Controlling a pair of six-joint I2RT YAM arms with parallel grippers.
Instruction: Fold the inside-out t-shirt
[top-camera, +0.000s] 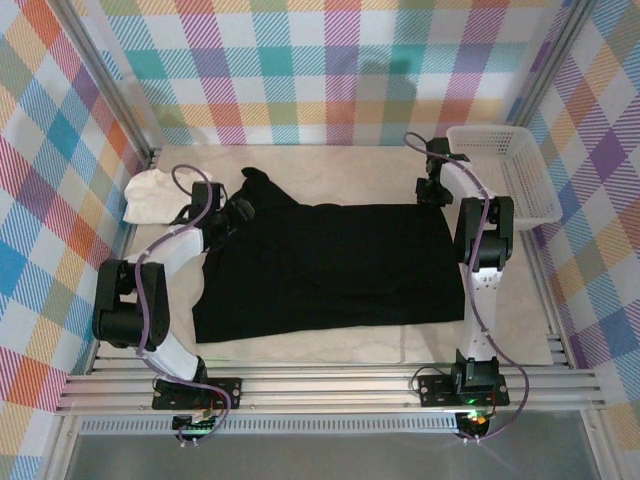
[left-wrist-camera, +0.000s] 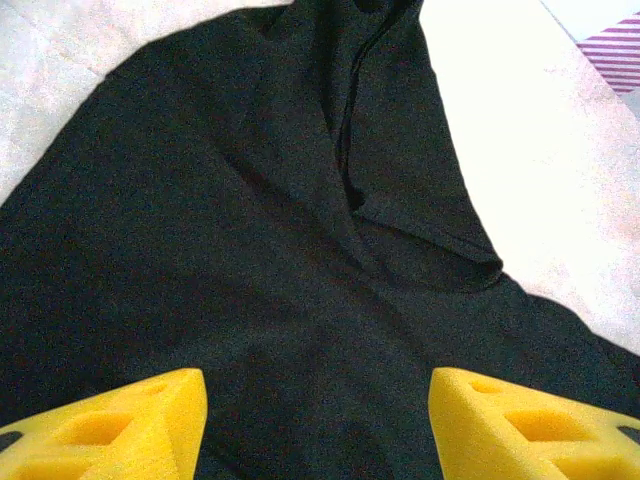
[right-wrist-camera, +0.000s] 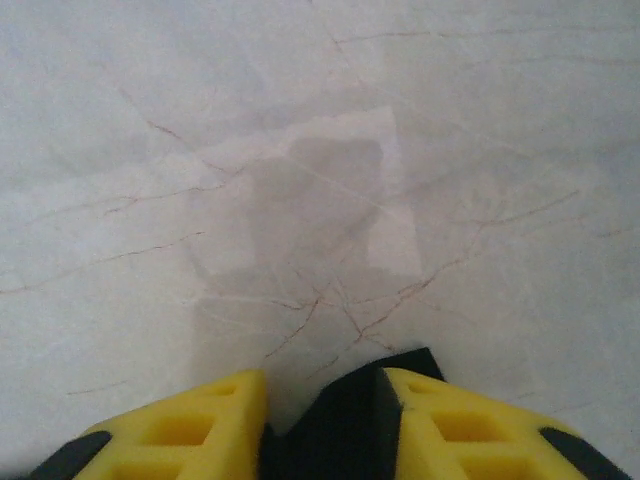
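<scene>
The inside-out t-shirt (top-camera: 330, 265) is large and black and lies spread flat across the middle of the table, one sleeve (top-camera: 262, 188) pointing to the far left. My left gripper (top-camera: 238, 210) hovers over the shirt's upper left part beside that sleeve. In the left wrist view its jaws (left-wrist-camera: 318, 420) stand wide open above the black cloth (left-wrist-camera: 250, 200), nothing between them. My right gripper (top-camera: 430, 193) is at the shirt's far right corner. In the right wrist view its yellow fingers (right-wrist-camera: 322, 400) stand close together with a black cloth corner (right-wrist-camera: 335, 445) between them.
A smaller white garment (top-camera: 155, 195) lies at the far left edge, beside the left arm. A white plastic basket (top-camera: 505, 170) stands at the back right. Pale marbled tabletop (right-wrist-camera: 300, 150) stretches beyond the right gripper. Checked walls close in the back and sides.
</scene>
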